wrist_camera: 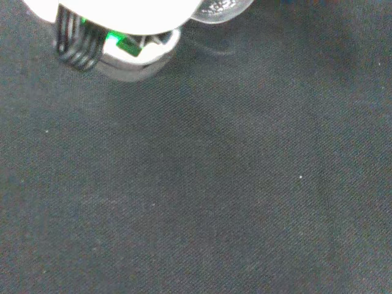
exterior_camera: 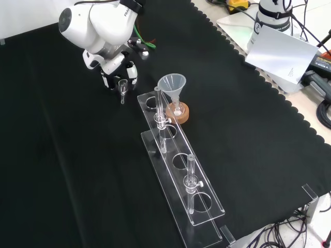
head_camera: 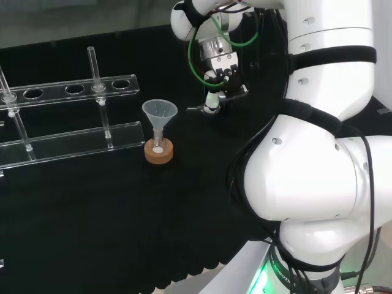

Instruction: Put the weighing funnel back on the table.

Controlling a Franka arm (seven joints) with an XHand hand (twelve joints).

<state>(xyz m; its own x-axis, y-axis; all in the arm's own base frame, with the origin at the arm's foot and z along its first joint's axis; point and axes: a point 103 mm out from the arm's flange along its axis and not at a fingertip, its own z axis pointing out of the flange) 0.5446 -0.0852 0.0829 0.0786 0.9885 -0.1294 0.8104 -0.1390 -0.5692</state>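
The hand (head_camera: pixel 222 72) reaches down from the arm's wrist, low over the black cloth, to the right of the big funnel in the head view. Its fingers (exterior_camera: pixel 119 73) are curled onto the weighing funnel (exterior_camera: pixel 123 89), a small clear piece whose short stem points away from the hand, close to the cloth. In the head view the weighing funnel (head_camera: pixel 207 108) sits under the fingertips with its stem to the left. I cannot tell whether it touches the cloth. The wrist view has cloth close below, a part of the hand (wrist_camera: pixel 125 43) and a clear rim (wrist_camera: pixel 218 7).
The big funnel (head_camera: pixel 160 113) stands in a small flask on a cork ring (head_camera: pixel 159 153), a short way from the hand. A clear tube rack (exterior_camera: pixel 178 170) with upright tubes lies beyond it. A silver sheet (exterior_camera: pixel 282 51) lies off the cloth's scalloped edge.
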